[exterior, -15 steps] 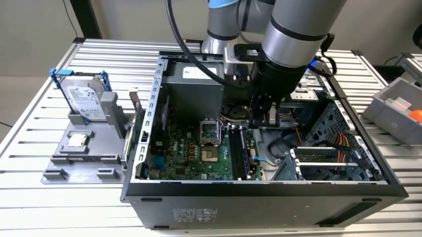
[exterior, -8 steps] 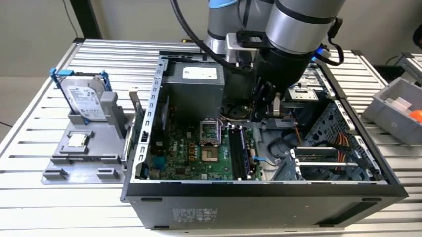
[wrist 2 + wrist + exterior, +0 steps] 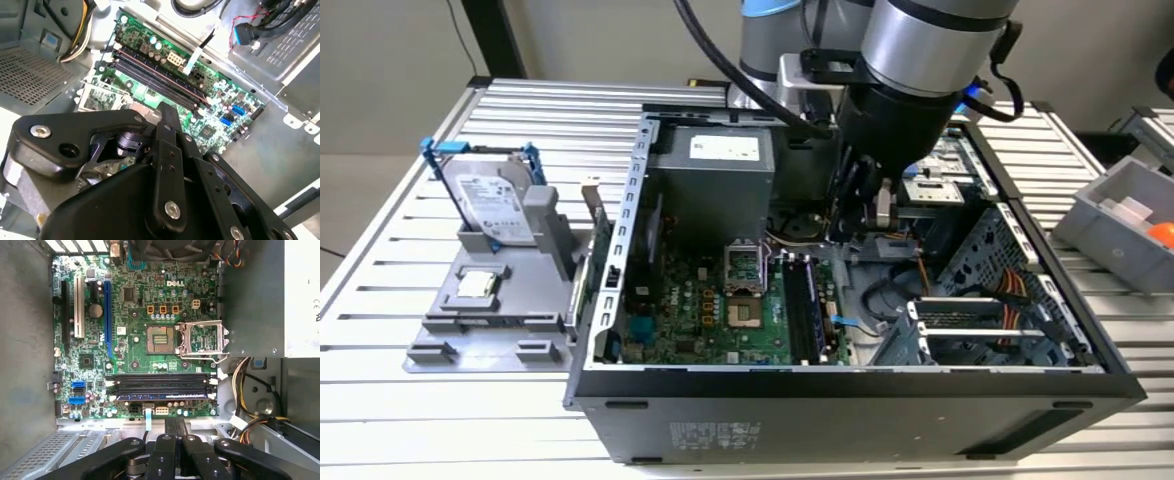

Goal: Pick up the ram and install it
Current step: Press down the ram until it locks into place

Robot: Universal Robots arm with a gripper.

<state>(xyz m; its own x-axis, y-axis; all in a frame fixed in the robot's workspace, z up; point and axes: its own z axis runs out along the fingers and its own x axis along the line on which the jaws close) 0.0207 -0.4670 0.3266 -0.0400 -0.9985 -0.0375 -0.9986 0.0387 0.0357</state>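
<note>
While the claw [image 3: 175, 422] hangs over the open computer case [image 3: 854, 385], its two black fingers [image 3: 170, 432] are pressed together with nothing visible between them, so it reads as clenched and empty. Just ahead of its tips, in the first wrist view, lies the bank of long black memory slots [image 3: 160, 382] on the green motherboard [image 3: 135, 340]. The ram [image 3: 160, 396] appears to sit in the slot of that bank nearest the claw, a thin dark blue-green stick lying lengthwise. Whether the end latches have closed on it cannot be told. Beyond the slots from the claw sits the CPU socket [image 3: 160, 337] with its metal frame [image 3: 202, 340] swung open beside it. Well off to one side of the claw, outside the case, a silver hard drive [image 3: 500, 205] stands in a grey holder [image 3: 480, 300] on the slatted counter [image 3: 400, 260].

As a judgement, the ram is light, stiff and fragile. It is best held by its long top edge or its short ends, with the fingers kept off the chips and the contact edge. Pressure should go straight down and evenly, since a tilted push could stress the board or the slot.
</note>
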